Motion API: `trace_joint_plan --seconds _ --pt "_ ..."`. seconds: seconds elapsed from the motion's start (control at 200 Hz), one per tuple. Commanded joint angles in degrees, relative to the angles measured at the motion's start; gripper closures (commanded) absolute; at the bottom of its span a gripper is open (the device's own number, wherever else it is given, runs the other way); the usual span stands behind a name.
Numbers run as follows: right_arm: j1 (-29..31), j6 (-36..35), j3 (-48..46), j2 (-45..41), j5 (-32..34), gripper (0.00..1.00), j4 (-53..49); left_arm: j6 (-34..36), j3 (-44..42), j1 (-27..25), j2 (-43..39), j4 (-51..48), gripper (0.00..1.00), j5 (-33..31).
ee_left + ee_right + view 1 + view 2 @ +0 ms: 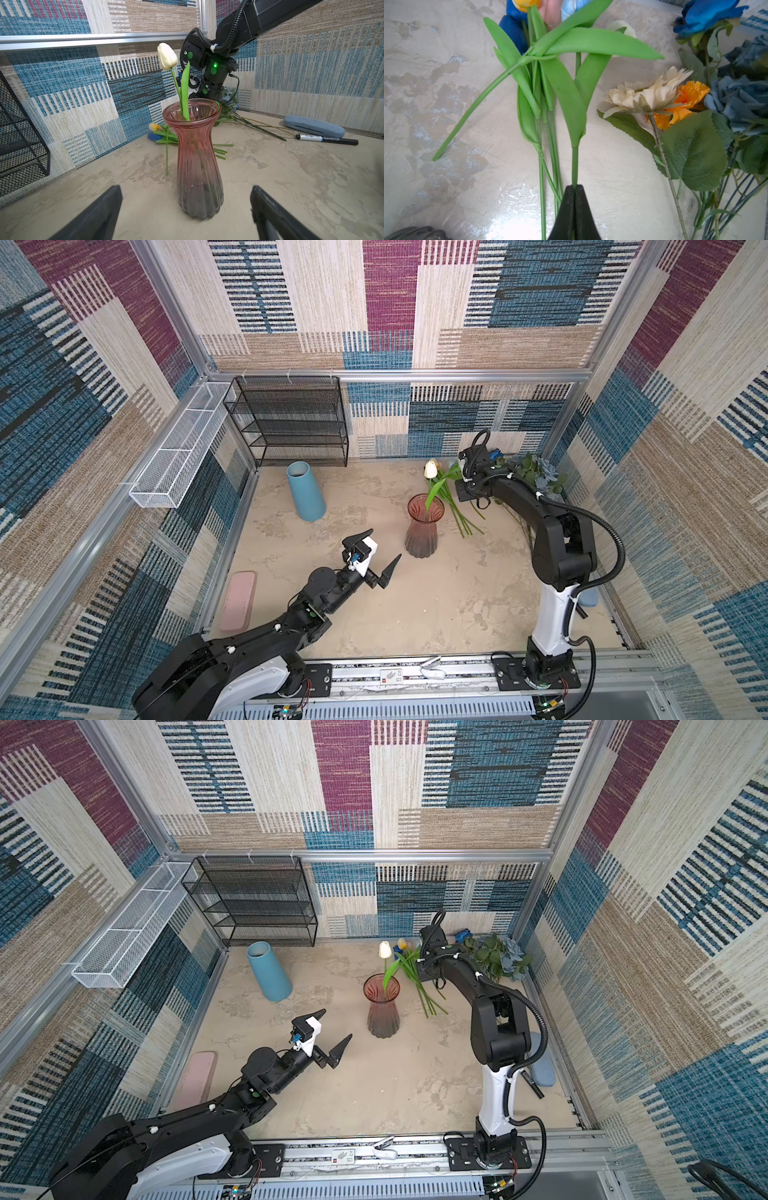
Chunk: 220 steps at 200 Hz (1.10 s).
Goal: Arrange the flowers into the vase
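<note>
pinching green stem (574,162) in right gripper (574,188), left gripper (384,544) wide

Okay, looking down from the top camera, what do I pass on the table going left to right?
Pink case → blue vase → left pincer → pink vase → blue roses.

The vase (199,158) is pink fading to grey, tulip (166,56) white, stem (574,164) green.
</note>
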Motion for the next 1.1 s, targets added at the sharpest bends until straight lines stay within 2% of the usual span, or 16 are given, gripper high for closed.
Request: trace_joint_plan --seconds 0.0,0.085,0.275,0.401,0.441,0.486,0.511,0.691,0.781,0.891,1.012,1.097 --pt "0.0 1.7 0.9 0.1 0.6 0.99 -0.7 1.7 0.3 0.0 -1.3 -0.9 0.01 0.0" --pt "0.0 1.8 1.9 1.0 0.2 0.96 -2.0 1.9 0.5 0.1 -2.5 -3.0 0.01 -0.1" --pt "-0.6 2.0 -2.6 1.7 -1.0 0.94 2.7 2.5 0.5 0.0 -2.3 -2.0 0.01 -0.4" --pt "-1.5 2.8 -3.9 1.9 -4.1 0.88 5.4 2.7 0.8 0.0 -2.3 -3.1 0.01 -0.1" --pt "-1.7 3.1 -5.5 1.7 -4.0 0.82 6.3 2.8 0.9 0.0 -2.4 -3.5 0.01 -0.2" --pt "-1.8 3.4 -5.8 1.5 -4.1 0.64 6.7 2.9 0.8 0.0 -2.6 -3.8 0.01 -0.3" --pt "-1.9 3.6 -5.9 1.5 -4.1 0.59 6.8 3.0 0.7 0.1 -2.7 -3.8 0.01 -0.5" --pt "-2.0 5.2 -5.5 -1.7 -6.6 0.55 6.3 2.9 1.1 0.1 -3.2 -5.0 0.01 -0.7" --pt "-2.0 7.4 -7.1 -5.7 -12.6 0.54 9.6 3.4 2.1 0.1 -3.0 -6.1 0.01 -1.0" --pt "-2.0 13.5 -13.6 -10.2 -24.3 0.51 21.6 3.7 3.3 0.1 -2.1 -6.3 0.01 -1.1" --pt "-1.9 20.0 -14.2 -7.3 -35.4 0.52 29.0 4.1 4.9 0.1 0.3 -5.6 0.01 -0.9" --pt "-1.6 23.6 -13.8 -5.0 -38.3 0.52 33.3 4.0 6.4 0.0 0.7 -6.5 0.01 0.0"
